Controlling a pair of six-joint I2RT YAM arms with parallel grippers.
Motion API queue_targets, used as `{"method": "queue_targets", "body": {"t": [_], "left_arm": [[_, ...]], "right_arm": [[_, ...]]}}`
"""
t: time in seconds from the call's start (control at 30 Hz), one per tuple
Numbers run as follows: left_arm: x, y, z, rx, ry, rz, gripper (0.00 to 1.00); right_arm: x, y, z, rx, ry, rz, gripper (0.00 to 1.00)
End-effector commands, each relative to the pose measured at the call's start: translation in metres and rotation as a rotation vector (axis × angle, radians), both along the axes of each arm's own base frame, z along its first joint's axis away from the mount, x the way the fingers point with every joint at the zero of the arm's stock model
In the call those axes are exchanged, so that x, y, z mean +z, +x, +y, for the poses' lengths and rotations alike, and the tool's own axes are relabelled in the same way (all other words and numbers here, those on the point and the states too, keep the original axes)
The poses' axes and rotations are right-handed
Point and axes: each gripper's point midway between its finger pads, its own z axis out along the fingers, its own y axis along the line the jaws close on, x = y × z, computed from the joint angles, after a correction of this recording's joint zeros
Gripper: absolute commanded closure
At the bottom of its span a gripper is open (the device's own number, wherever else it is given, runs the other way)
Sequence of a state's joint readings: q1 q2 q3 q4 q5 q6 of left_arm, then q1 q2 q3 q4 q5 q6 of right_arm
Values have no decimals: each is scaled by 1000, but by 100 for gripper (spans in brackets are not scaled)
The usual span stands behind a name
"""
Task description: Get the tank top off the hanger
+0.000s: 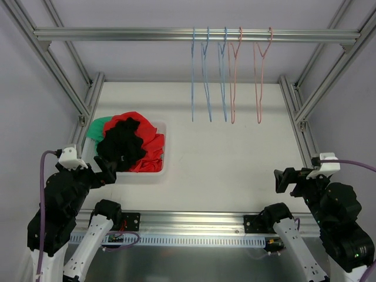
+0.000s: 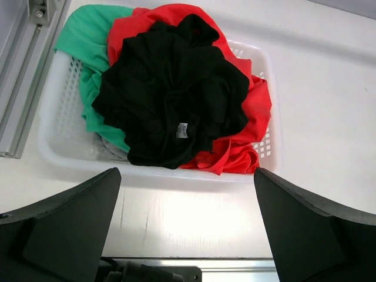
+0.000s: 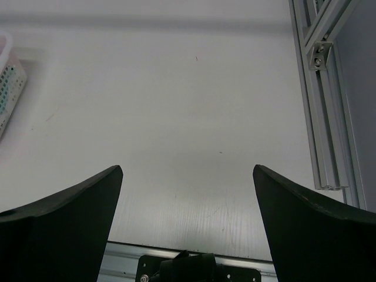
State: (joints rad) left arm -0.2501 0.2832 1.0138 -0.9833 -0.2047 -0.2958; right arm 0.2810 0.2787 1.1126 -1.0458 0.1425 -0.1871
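Observation:
Several wire hangers hang bare from the top rail: blue ones (image 1: 205, 76) and pink ones (image 1: 258, 76). No tank top is on any hanger. A white basket (image 1: 158, 170) at the left holds a black garment (image 1: 121, 145) on top of red (image 1: 150, 150) and green (image 1: 97, 126) garments. In the left wrist view the black garment (image 2: 170, 100) lies on top of the pile in the basket (image 2: 59, 147). My left gripper (image 1: 108, 170) is open and empty, just in front of the basket. My right gripper (image 1: 283, 179) is open and empty over the bare table at the right.
Aluminium frame posts run along both table sides (image 1: 88, 106) (image 1: 296, 117), and the right one also shows in the right wrist view (image 3: 326, 117). A metal rail (image 1: 188, 220) runs along the near edge. The basket's corner (image 3: 9, 82) shows at the left of the right wrist view.

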Motion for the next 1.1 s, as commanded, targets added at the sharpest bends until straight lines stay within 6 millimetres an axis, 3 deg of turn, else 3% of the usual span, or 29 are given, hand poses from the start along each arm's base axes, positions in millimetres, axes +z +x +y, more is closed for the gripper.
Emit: {"method": "queue_targets", "body": {"t": [0.0,0.27,1.07], "left_arm": [[7,-6,-11,-94,13,-40,1],[7,-11,-14,-105,-14,-43,1],[6,-9,-12,-92,-14,-30,1]], "right_arm": [[4,-4,-10,-27,-25,-44,0],[-6,2,-17,-75,-29,-28,1],[-7,10,-16,-102,-10,-14,1]]}}
